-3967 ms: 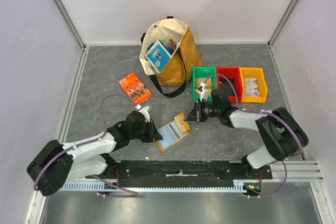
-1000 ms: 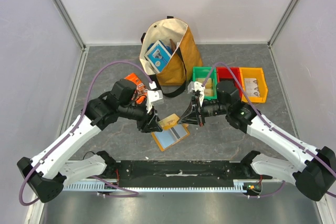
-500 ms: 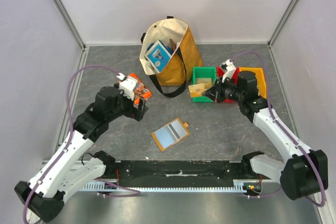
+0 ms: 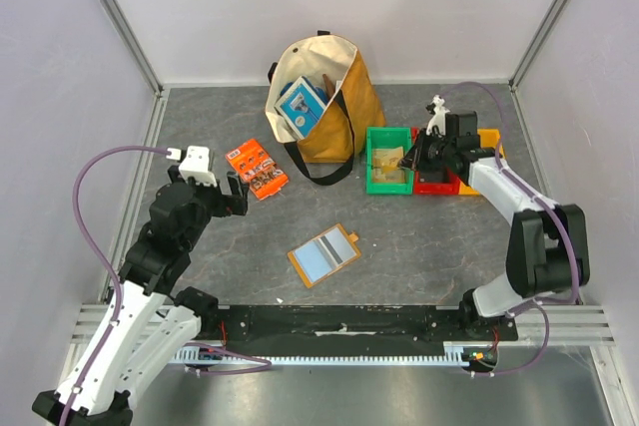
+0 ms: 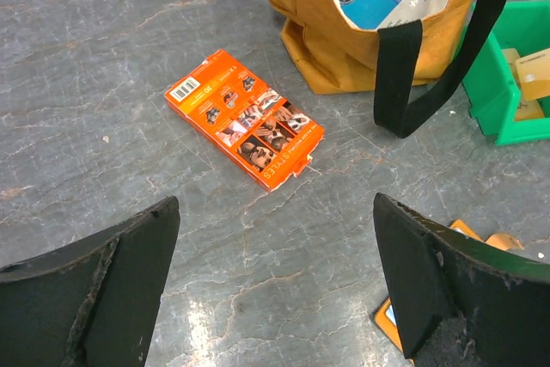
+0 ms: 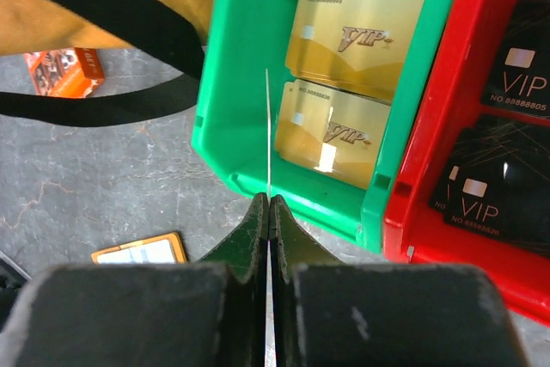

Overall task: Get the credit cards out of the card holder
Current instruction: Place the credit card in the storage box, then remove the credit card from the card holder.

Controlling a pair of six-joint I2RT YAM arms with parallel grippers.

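**Ann:** What are the jaws doing?

**Ben:** The left gripper [image 5: 275,204] is hanging wide open and holding nothing. The right gripper [image 6: 269,199] is pinching shut on a thin card [image 6: 267,126]. I am only seeing its edge.

**Ann:** Where is that card hanging?

**Ben:** Over the green bin [image 6: 215,83], where two gold cards [image 6: 352,32] are lying. Next to it, the red bin [image 6: 421,152] is holding some black cards [image 6: 516,58].

**Ann:** And the card holder?

**Ben:** The card holder [image 4: 324,254] is lying open in the middle of the table, well apart from both arms. The green bin is sitting at about 1 o'clock from it, and the orange packet [image 5: 245,118] at about 11 o'clock.

**Ann:** Is the job nearly done?

**Ben:** I think so. This card is out already and is only waiting to be dropped. I cannot tell if more cards are hiding in the pockets.
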